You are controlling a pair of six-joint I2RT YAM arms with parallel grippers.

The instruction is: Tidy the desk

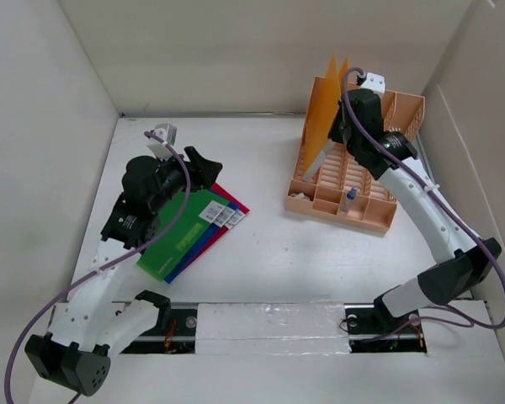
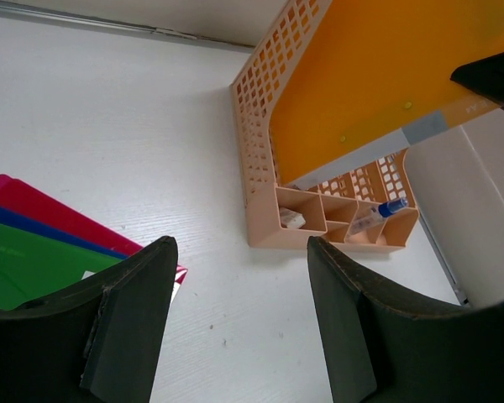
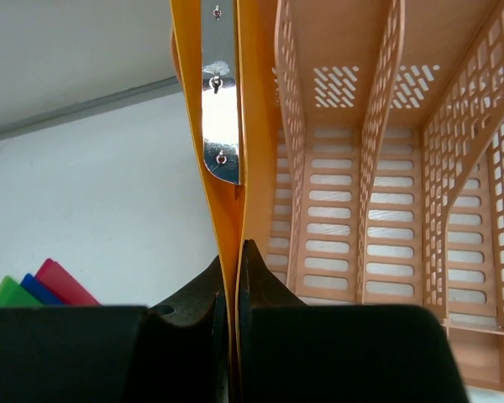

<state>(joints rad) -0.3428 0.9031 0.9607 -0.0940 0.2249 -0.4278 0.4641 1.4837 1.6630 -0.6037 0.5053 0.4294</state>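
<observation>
My right gripper (image 1: pixel 338 130) is shut on an orange folder (image 1: pixel 326 105) and holds it upright in the left slot of the peach file rack (image 1: pixel 379 172). In the right wrist view the folder (image 3: pixel 235 126) is pinched between my fingers (image 3: pixel 232 277), its metal clip showing. My left gripper (image 1: pixel 204 164) is open and empty above the white desk (image 1: pixel 261 244), beside a stack of green (image 1: pixel 185 231), blue and red folders. In the left wrist view its fingers (image 2: pixel 130 311) frame bare desk (image 2: pixel 235 311), with the green folder (image 2: pixel 25 269) at the left.
The rack's front compartments hold a small blue-capped bottle (image 1: pixel 351 199) and a white item (image 2: pixel 291 219). White wall panels (image 1: pixel 59 126) enclose the desk on three sides. The arm bases stand at the near edge.
</observation>
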